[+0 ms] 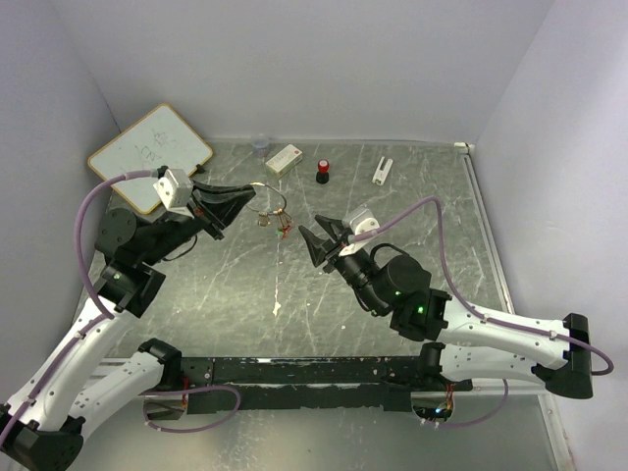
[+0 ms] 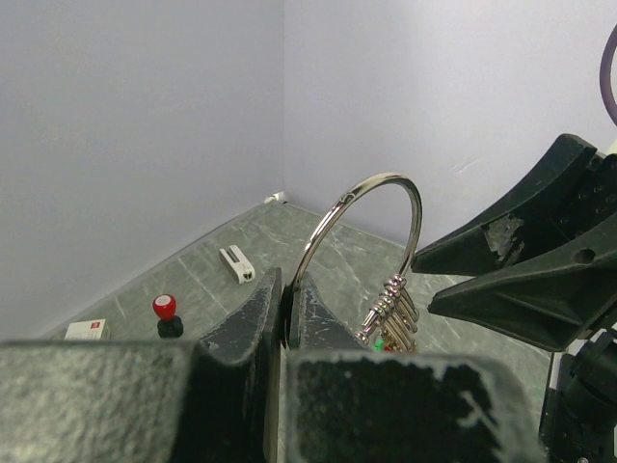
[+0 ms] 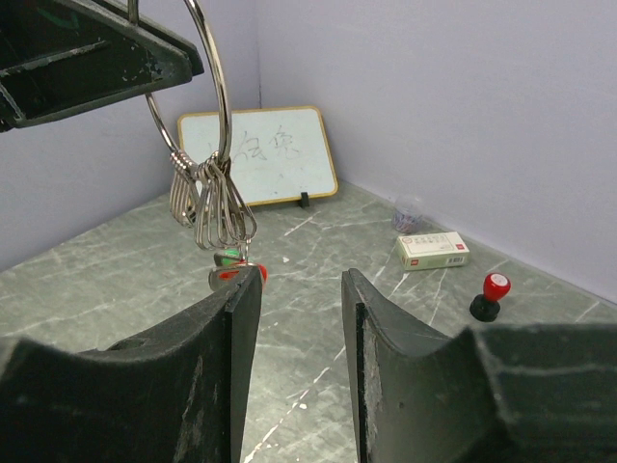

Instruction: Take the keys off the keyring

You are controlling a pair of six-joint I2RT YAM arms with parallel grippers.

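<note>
1. The left gripper (image 2: pixel 286 311) is clenched on the keyring (image 2: pixel 384 177). It pinches the wire at one end of the arc, so the loop stands up out of the jaws. The ring is held in the air, clear of the bench (image 1: pixel 392 206), over its far half and a little left of centre.

2. The keys (image 3: pixel 231 262) hang from the lower part of the ring. They sit in a tight bunch on small wire loops (image 3: pixel 214 207), with a green head and a red head showing at the bottom. I cannot tell how many keys there are.

3. The right gripper (image 3: pixel 301 278) is released, with its jaws apart and nothing between them. It sits just below and beside the hanging bunch. The red head is right at the tip of one finger, but whether it touches I cannot tell.

4. Progress, as I judge it: nothing is off yet. No loose key lies on the bench in any view, and the whole bunch is still threaded on. Only the setup is done, with the ring lifted, steadied and presented to the other arm.

5. What is left is nearly the whole task. A key has to be caught, worked round to the ring's opening and slid off, and then the same again for each of the others.

6. Along the far edge stand a whiteboard (image 1: pixel 149 155) at the left corner, a small box (image 1: pixel 284 159) and a red-capped cylinder (image 1: pixel 322 174), all well apart from the work.
</note>
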